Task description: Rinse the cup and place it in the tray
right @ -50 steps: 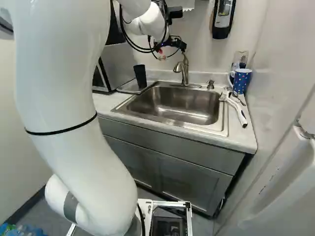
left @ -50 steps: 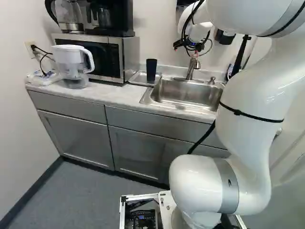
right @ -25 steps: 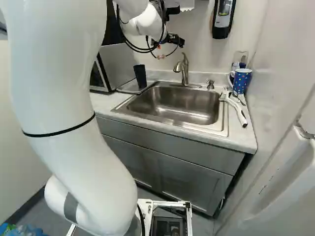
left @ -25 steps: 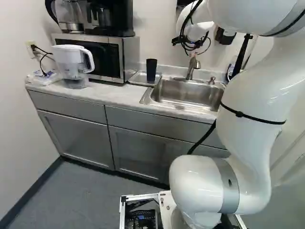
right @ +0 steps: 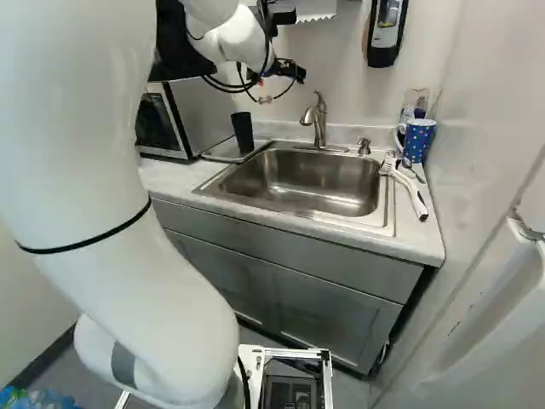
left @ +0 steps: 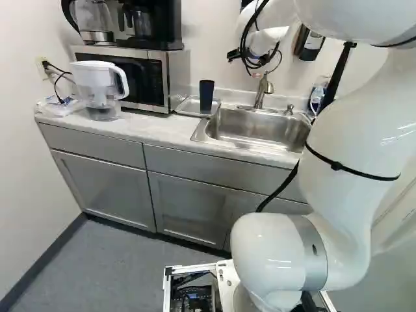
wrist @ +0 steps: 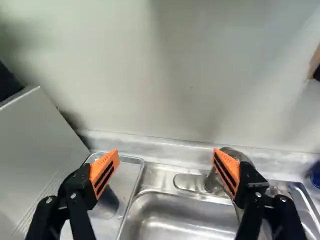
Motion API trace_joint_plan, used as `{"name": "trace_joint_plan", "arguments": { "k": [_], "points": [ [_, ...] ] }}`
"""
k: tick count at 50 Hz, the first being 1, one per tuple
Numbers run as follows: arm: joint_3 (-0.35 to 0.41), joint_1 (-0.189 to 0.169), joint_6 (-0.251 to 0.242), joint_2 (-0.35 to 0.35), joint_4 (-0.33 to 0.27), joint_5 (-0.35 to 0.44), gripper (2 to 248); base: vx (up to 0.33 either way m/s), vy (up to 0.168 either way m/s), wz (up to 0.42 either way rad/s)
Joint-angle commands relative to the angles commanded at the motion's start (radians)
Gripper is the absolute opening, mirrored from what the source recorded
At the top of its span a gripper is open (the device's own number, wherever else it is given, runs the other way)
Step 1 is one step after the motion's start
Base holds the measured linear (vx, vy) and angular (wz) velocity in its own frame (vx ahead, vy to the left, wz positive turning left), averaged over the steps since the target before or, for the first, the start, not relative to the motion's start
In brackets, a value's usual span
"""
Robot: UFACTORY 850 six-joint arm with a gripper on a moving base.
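My gripper [right: 289, 71] hangs high near the wall, left of the faucet's top in the right base view. In the wrist view the gripper [wrist: 165, 152] stands wide open, with nothing between its orange pads. A dark cup [left: 206, 95] is upright on the metal tray [left: 188, 108], between microwave and sink. Seen from the wrist, the cup [wrist: 106, 203] is lower down, partly behind one finger, and the tray [wrist: 131, 172] reaches past that finger. The faucet [right: 319, 119] rises behind the sink [right: 298, 181]; from the wrist it is partly hidden by the other finger.
The microwave [left: 133, 73] stands beside the tray, with a coffee maker [left: 151, 25] on top and a water pitcher [left: 99, 88] in front. Right of the sink are a blue dotted mug [right: 417, 141] and a white brush [right: 409, 192]. A soap dispenser [right: 387, 32] hangs on the wall.
My gripper has shifted left and slightly up in both base views, away from above the faucet towards the tray's side. The cup, the tray and the base have stayed put.
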Motion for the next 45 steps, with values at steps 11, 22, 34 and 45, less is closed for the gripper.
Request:
{"name": "trace_joint_plan", "arguments": {
  "k": [11, 22, 34, 45],
  "points": [
    [0.041, 0.022, 0.000, 0.040, 0.000, -0.055, 247, 0.000, 0.000, 0.000],
    [0.074, 0.040, 0.000, 0.073, 0.000, -0.121, 247, 0.000, 0.000, 0.000],
    [0.109, 0.052, 0.000, 0.108, 0.000, -0.194, 247, 0.000, 0.000, 0.000],
    [0.138, 0.052, 0.000, 0.138, 0.000, -0.263, 247, 0.000, 0.000, 0.000]
  ]
}}
